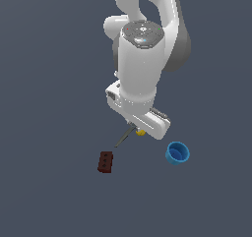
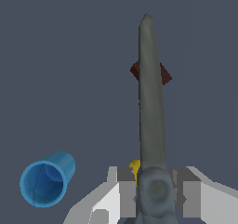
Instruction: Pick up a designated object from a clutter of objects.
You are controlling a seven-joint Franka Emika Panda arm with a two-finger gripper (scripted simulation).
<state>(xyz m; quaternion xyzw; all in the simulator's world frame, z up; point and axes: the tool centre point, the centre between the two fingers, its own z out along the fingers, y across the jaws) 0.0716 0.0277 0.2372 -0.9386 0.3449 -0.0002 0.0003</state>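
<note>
The scissors (image 1: 124,137) show as a thin grey blade slanting out from under the hand in the exterior view. In the wrist view the long grey blade (image 2: 151,97) runs away from the camera, its pivot sitting between the two fingers. My gripper (image 1: 134,128) (image 2: 155,195) is shut on the scissors near the pivot. A small yellow bit (image 1: 141,132) (image 2: 135,165) peeks out beside the fingers; I cannot tell if it is a handle or the ball. The hand hides the handles.
A dark red brick with holes (image 1: 105,162) lies beyond the blade tip, partly covered by the blade in the wrist view (image 2: 166,77). A blue cup (image 1: 177,153) (image 2: 46,181) stands upright at the exterior view's right.
</note>
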